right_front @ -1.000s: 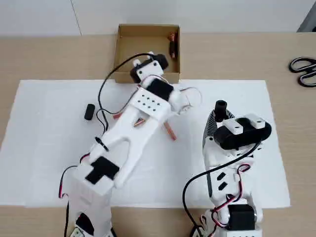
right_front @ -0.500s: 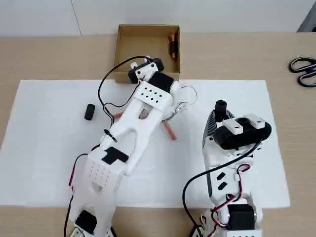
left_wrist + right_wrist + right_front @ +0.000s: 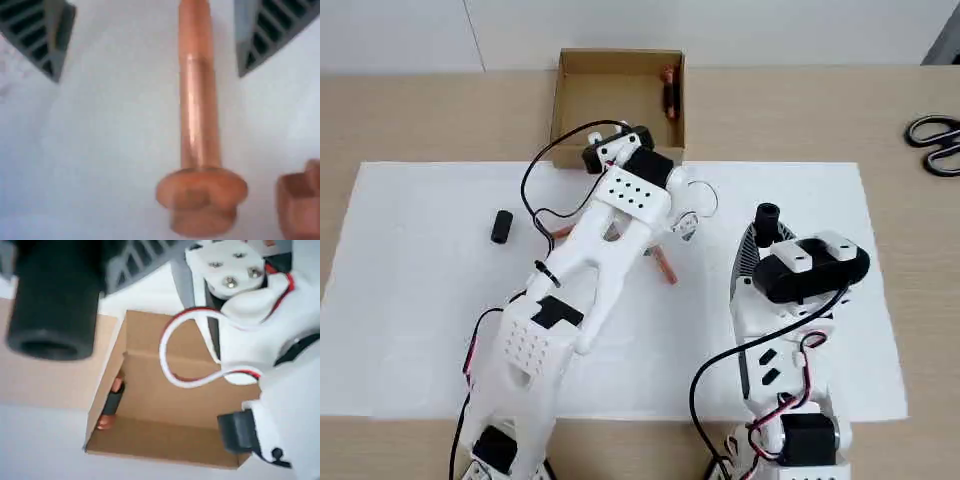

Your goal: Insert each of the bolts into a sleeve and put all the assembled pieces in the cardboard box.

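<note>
Left claw (image 3: 155, 37) spread astride bolt (image 3: 199, 125); right claw (image 3: 766, 226) pinching sleeve (image 3: 52, 305); neighbouring copper piece (image 3: 300, 200) cut off.

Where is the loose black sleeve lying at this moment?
In the high view the loose black sleeve lies on the white sheet, left of the left arm and below-left of the cardboard box.

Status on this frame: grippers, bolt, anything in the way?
Left gripper open, astride a copper bolt on the white sheet. Right gripper shut on a black sleeve. One assembled piece in the cardboard box. Second bolt close beside.
</note>
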